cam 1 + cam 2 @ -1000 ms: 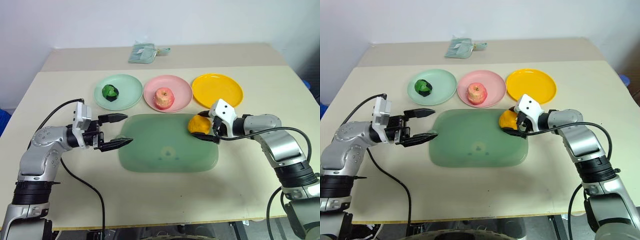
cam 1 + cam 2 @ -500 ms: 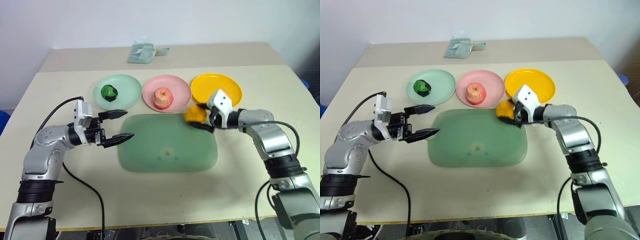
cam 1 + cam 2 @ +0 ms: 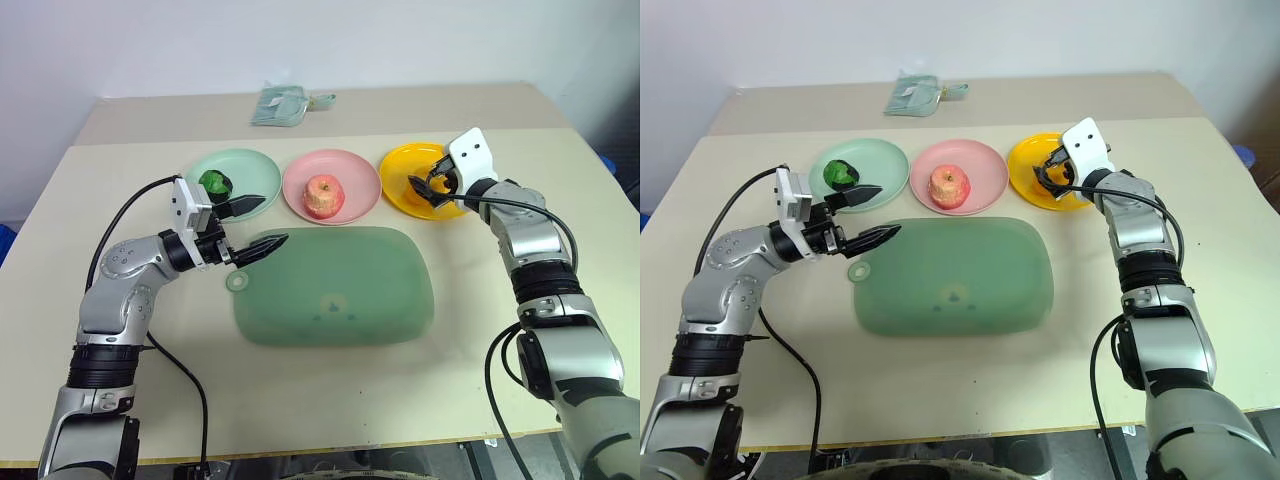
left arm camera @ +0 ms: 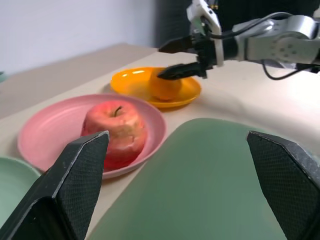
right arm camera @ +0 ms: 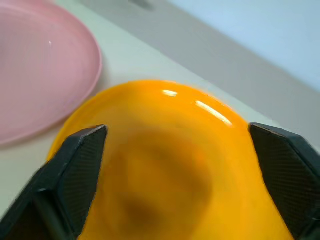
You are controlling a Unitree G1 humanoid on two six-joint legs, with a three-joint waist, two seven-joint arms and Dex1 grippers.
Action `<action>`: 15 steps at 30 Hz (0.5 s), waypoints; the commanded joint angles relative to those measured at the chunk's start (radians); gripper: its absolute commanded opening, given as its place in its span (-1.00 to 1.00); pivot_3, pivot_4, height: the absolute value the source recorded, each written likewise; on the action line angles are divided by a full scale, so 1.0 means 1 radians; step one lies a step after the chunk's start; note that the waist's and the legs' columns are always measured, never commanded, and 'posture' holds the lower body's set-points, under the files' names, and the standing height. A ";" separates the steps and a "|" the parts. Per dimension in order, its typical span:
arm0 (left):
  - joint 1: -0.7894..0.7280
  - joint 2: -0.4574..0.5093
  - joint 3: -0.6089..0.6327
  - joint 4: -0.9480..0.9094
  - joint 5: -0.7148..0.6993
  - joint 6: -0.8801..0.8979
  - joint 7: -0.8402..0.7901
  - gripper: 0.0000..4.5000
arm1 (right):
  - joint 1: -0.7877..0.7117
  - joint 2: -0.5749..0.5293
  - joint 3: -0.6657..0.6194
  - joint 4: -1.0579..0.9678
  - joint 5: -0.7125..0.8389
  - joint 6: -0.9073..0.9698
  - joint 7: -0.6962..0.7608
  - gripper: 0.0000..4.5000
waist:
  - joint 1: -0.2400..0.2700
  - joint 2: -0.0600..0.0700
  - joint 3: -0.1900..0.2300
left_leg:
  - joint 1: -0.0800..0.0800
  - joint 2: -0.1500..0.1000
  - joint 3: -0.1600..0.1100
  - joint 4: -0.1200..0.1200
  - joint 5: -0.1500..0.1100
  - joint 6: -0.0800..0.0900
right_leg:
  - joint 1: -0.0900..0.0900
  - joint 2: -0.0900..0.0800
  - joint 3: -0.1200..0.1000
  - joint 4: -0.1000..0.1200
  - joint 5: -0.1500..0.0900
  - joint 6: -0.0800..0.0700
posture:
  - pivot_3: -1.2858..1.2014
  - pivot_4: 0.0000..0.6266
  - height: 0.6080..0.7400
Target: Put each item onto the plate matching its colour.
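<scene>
On the beige table (image 3: 120, 400), 3 round shallow plates stand in a row. The mint green plate (image 3: 250, 175) carries the dark green lumpy ball (image 3: 214, 181), the pink plate (image 3: 355, 180) the pink-red apple (image 3: 323, 195). The round orange fruit (image 4: 165, 86) rests on the yellow-orange plate (image 3: 400, 170), between the spread fingers of the right gripper (image 3: 428, 188), which flank it. The left gripper (image 3: 255, 224), fingers apart and empty, hovers at the edge of the translucent green cutting mat (image 3: 335, 285).

Left end effector (image 3: 252, 222) gapes; right end effector (image 3: 430, 187) (extended forward) spread.
</scene>
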 commanded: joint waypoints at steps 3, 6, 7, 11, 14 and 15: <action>0.026 0.051 0.075 -0.088 -0.145 0.074 -0.081 1.00 | -0.087 0.029 -0.133 -0.104 0.137 -0.062 -0.010 0.99 | 0.000 0.000 0.000 | 0.000 0.000 0.000 0.000 0.000 0.000 | 0.000 0.000 0.000 0.000 0.000 0.000 | 0.03 -0.52 0.83; 0.041 0.074 0.095 -0.077 -0.131 0.040 -0.108 1.00 | -0.029 0.055 -0.155 -0.300 0.340 0.096 0.197 0.99 | 0.001 0.000 0.000 | 0.000 0.000 0.000 0.000 0.000 0.000 | 0.000 0.000 0.000 -0.001 0.000 0.000 | 0.03 -0.52 0.83; 0.044 0.079 0.098 -0.071 -0.124 0.024 -0.117 1.00 | -0.007 0.054 -0.151 -0.356 0.381 0.143 0.246 0.99 | 0.002 0.000 0.000 | 0.000 0.000 -0.001 0.000 0.000 0.000 | 0.000 0.000 0.000 -0.001 0.000 0.000 | 0.03 -0.52 0.83; 0.058 0.141 0.121 -0.046 -0.149 0.077 -0.163 1.00 | 0.162 -0.005 -0.077 -0.680 0.522 0.305 0.450 0.99 | 0.011 0.000 0.000 | 0.000 0.000 -0.002 0.000 -0.001 0.001 | 0.001 0.000 -0.001 -0.001 0.000 0.000 | 0.03 -0.52 0.83; 0.076 0.185 0.133 -0.038 -0.160 0.101 -0.203 1.00 | 0.266 -0.066 -0.023 -0.865 0.582 0.390 0.548 0.99 | 0.010 0.000 0.000 | 0.000 0.000 -0.002 0.001 -0.003 0.005 | 0.002 -0.001 0.000 -0.001 0.000 0.000 | 0.03 -0.52 0.83; 0.082 0.197 0.140 -0.036 -0.161 0.102 -0.214 1.00 | 0.288 -0.080 -0.007 -0.901 0.576 0.387 0.565 0.99 | 0.008 0.000 0.000 | 0.000 0.000 -0.002 0.001 -0.003 0.006 | 0.002 -0.001 0.000 -0.001 0.000 0.000 | 0.03 -0.52 0.83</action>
